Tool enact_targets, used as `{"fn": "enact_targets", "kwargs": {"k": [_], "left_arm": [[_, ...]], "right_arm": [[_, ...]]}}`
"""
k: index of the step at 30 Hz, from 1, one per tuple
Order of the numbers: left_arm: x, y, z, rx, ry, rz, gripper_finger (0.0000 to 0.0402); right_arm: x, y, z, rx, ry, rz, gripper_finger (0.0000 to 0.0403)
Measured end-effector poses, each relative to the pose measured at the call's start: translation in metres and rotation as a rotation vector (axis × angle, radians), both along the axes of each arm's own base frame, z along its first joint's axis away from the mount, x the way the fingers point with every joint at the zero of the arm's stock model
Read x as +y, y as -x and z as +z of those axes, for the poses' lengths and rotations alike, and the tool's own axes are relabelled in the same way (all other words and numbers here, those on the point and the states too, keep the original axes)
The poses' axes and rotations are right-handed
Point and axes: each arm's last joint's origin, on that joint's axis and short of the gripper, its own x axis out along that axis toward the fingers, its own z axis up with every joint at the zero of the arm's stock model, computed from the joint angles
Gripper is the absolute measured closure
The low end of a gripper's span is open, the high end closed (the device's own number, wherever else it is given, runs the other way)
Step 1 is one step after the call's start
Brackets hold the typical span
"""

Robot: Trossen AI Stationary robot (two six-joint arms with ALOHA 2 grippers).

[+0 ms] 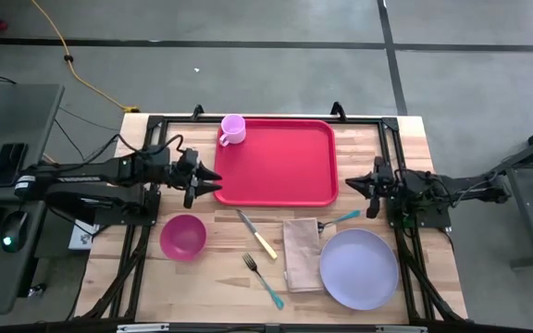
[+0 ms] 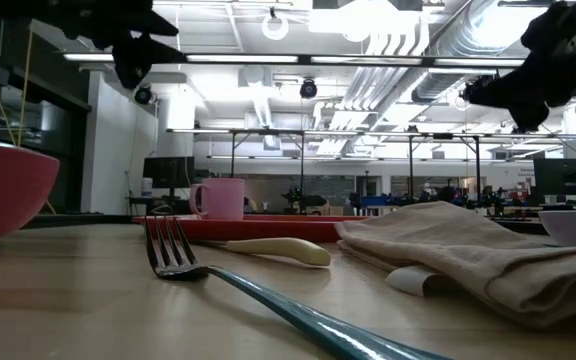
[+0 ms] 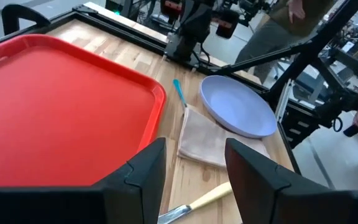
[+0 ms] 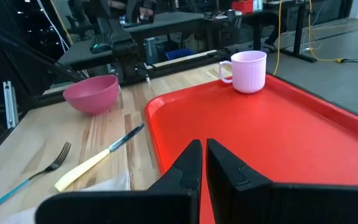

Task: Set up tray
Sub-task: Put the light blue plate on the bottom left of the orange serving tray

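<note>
The red tray (image 1: 280,162) lies flat on the wooden table at the far middle, with a pink mug (image 1: 232,129) standing on its far left corner. My left gripper (image 1: 216,180) hovers open at the tray's left near corner (image 3: 157,93), touching nothing. My right gripper (image 1: 343,185) hovers shut just off the tray's right edge (image 4: 166,155), also touching nothing. A lavender plate (image 1: 359,268), a beige napkin (image 1: 302,254), a knife (image 1: 257,234), a teal-handled fork (image 1: 263,279) and a pink bowl (image 1: 183,236) lie on the table nearer the front.
A teal utensil (image 1: 339,219) lies between the napkin and the plate, its head at the napkin's right edge. Black frame rails (image 1: 146,139) run along the table's left, right and far sides. A desk with a keyboard stands left of the table. A person shows beyond the table in the left wrist view.
</note>
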Motion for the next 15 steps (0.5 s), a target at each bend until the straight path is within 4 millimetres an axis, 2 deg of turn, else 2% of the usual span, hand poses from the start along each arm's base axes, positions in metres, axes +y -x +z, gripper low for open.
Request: {"fn": "enact_targets", "kwargs": {"k": [7, 15], "left_arm": [[0.0, -0.002, -0.019, -0.033, 0.006, -0.002, 0.0208], [0.0, -0.001, -0.037, -0.027, 0.03, 0.002, 0.0208]], "right_arm": [[0.001, -0.002, 0.029, 0.084, 0.041, 0.018, 0.0402], [0.006, -0.017, 0.053, 0.311, -0.02, 0.129, 0.0402]]}}
